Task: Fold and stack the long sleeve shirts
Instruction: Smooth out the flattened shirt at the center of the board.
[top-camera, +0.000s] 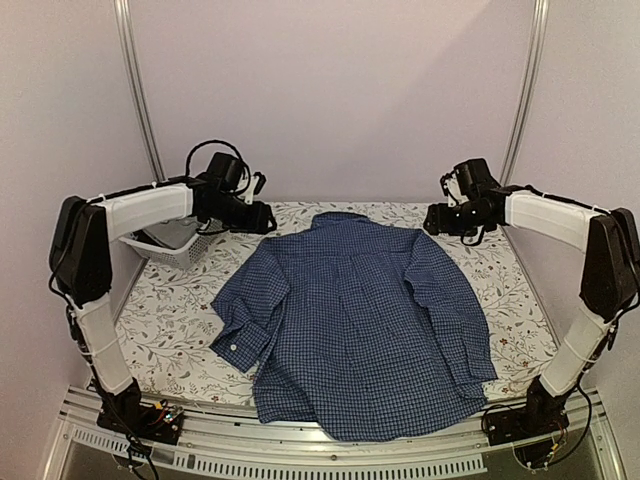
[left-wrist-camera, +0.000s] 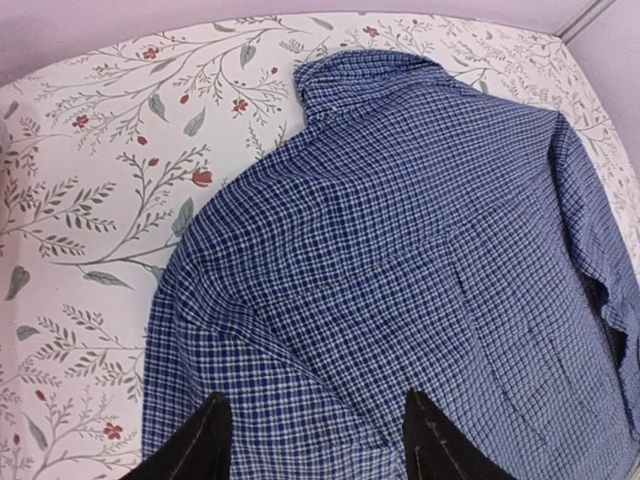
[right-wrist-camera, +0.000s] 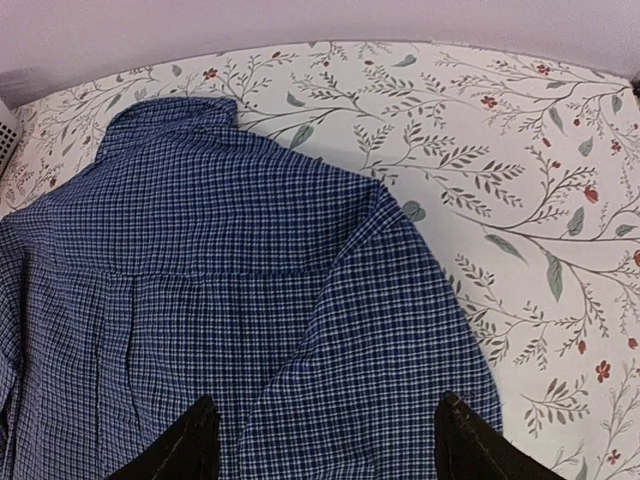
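The dark blue checked shirt (top-camera: 360, 320) lies back-up on the flowered table (top-camera: 170, 320), hem reaching past the near edge and collar toward the far wall. By its shoulders hover the left gripper (top-camera: 268, 218) and right gripper (top-camera: 430, 220), jaws apart on both, holding nothing. A white basket (top-camera: 168, 246) sits at the far left.

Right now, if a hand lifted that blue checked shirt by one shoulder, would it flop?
Probably: the shirt is thin cloth lying flat with soft creases, so it would likely sag. Its bent sleeve would probably dangle. Pushed, it would likely bunch.
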